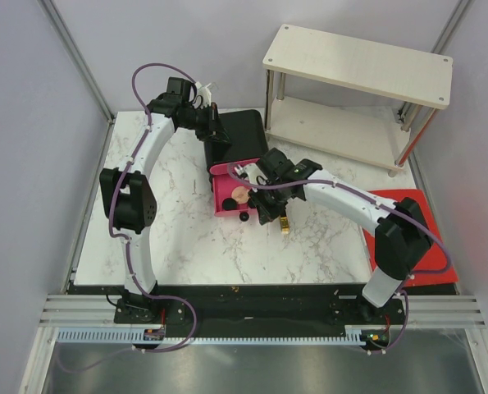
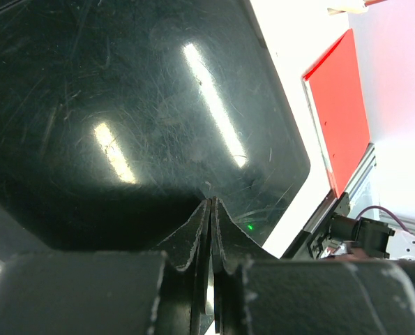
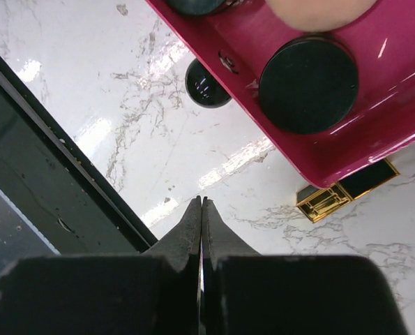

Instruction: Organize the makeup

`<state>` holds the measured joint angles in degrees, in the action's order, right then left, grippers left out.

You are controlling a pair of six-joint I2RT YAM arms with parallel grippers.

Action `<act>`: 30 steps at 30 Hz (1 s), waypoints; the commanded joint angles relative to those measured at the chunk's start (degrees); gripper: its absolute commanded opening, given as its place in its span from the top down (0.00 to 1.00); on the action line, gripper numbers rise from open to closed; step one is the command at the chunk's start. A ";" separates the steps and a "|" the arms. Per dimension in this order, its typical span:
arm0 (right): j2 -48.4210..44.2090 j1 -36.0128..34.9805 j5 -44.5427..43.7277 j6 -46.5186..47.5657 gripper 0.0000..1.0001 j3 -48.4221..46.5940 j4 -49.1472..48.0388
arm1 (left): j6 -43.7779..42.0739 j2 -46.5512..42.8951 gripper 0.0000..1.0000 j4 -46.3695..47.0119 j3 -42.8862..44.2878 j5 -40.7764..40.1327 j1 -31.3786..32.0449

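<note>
My right gripper (image 3: 201, 204): jaws shut, empty, over open marble table (image 3: 88, 91) just off the pink drawer (image 3: 374, 139) edge. Round black jar (image 3: 308, 84) inside the drawer; gold-black tube (image 3: 343, 188) outside, beside its wall. My left gripper (image 2: 212, 204): tips together, nothing between, above black box (image 2: 123, 105) lid.

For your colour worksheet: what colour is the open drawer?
Deep pink; the drawer shows best in the right wrist view.

Glossy marble-look table (image 3: 88, 91), shiny pink drawer (image 3: 374, 150), matt black jar (image 3: 308, 85)
</note>
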<state>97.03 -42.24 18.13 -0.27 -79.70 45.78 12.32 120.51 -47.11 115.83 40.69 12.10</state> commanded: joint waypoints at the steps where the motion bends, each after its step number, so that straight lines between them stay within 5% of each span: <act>1: 1.58 -1.53 -2.12 1.68 1.00 3.05 -3.40 | -5.02 7.28 0.91 -12.48 -4.39 -13.18 0.03; 11: 5.79 -3.81 -19.95 -7.19 1.00 6.76 -16.77 | -5.20 7.11 0.91 -12.57 -5.27 -13.44 0.03; 30: 13.09 -4.52 -35.70 -7.72 1.00 -9.22 -26.36 | -4.93 6.93 0.91 -13.00 -5.70 -13.88 0.03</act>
<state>107.39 -46.96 -12.51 -7.49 -82.89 24.75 12.34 120.57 -47.03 115.57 40.84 12.08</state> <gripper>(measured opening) 0.006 0.091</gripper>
